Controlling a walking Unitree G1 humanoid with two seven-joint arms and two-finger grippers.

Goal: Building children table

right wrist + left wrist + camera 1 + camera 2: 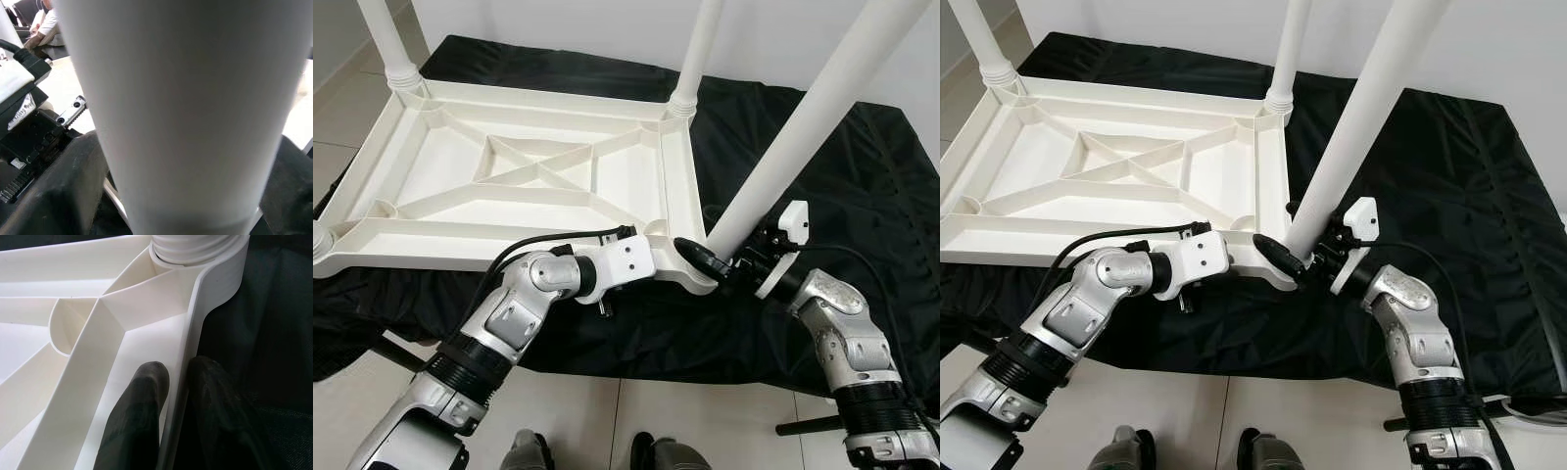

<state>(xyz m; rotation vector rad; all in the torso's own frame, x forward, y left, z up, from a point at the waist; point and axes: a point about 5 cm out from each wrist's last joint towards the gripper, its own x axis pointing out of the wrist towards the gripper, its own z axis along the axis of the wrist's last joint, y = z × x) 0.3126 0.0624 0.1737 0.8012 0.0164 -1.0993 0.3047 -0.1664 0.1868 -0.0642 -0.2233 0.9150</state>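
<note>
Right wrist view: my right claw (717,262) clamps the leg (783,147); a tilt risks cross-threading while my left claw (178,382) pinches the tabletop rim (195,323).

No legible text, labels or numbers anywhere.

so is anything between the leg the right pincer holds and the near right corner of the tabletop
Nothing visible. The right pincer grips the white leg, whose foot already sits at the tabletop corner; the left pincer clamps the rim there.
</note>
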